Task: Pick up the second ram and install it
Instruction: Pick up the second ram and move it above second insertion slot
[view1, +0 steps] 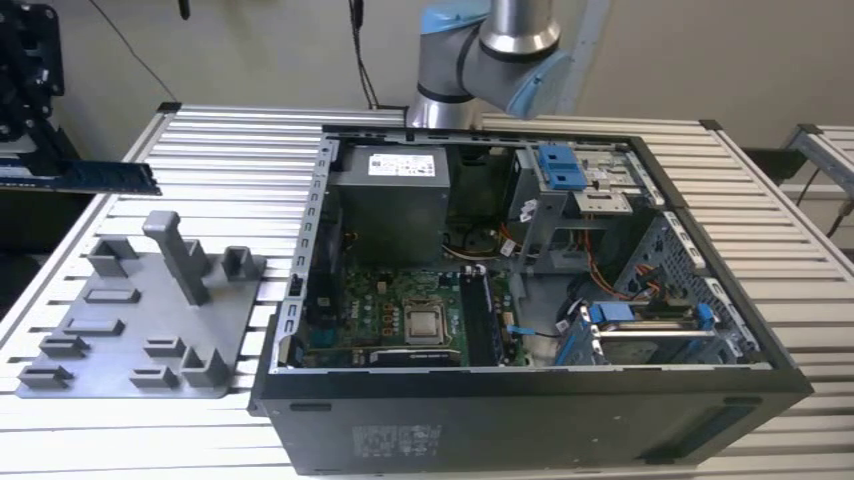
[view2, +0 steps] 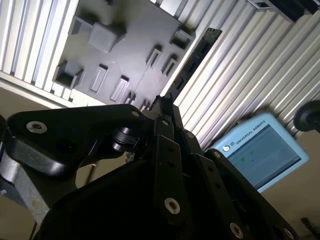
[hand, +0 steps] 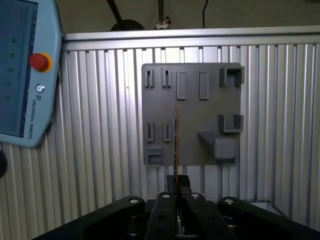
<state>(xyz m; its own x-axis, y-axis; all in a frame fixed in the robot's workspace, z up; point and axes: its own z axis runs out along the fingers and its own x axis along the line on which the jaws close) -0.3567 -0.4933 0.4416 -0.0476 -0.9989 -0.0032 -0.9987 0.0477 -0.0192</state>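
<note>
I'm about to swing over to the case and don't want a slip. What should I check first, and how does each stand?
1. Hand shut on the second ram: ok.
2. Ram straight in the hand, in the first wrist view: ok.
3. Ram clear of the grey tray: ok.
4. Computer case open: ok.
5. A memory slot free on the motherboard: cannot tell.

Second ram (view1: 104, 178) aloft near grey tray (view1: 147, 315); computer case (view1: 534, 405) open

A matt plastic tray (view1: 147, 312) is being borne by a ribbed metal table (view1: 227, 150). The gripper (hand: 177, 182) is being lit glossy.
</note>
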